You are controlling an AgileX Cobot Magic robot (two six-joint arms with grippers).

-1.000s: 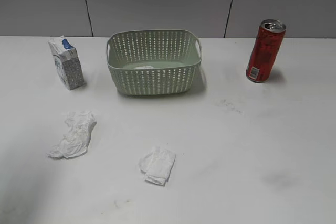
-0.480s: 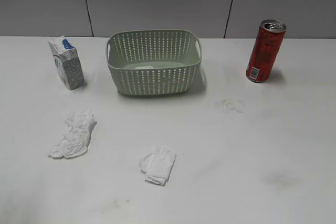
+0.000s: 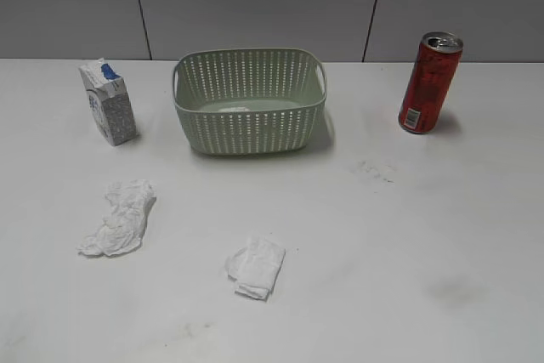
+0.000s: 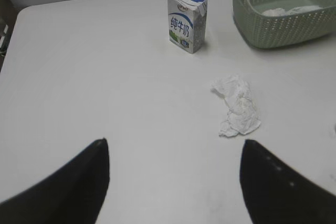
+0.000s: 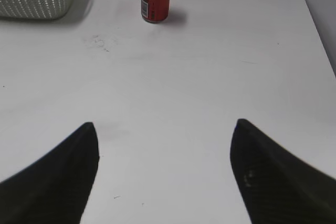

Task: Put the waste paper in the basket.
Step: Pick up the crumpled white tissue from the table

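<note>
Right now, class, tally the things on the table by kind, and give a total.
Paper wads: 3, two on the table, one in the basket
Baskets: 1
Cartons: 1
Cans: 1
Total: 6

My left gripper [image 4: 175, 182] hangs above the near left of the table with its two dark fingers spread wide apart, nothing between them. My right gripper [image 5: 164, 174] hangs over the near right, fingers likewise parted and empty. Neither arm shows in the exterior view.
</note>
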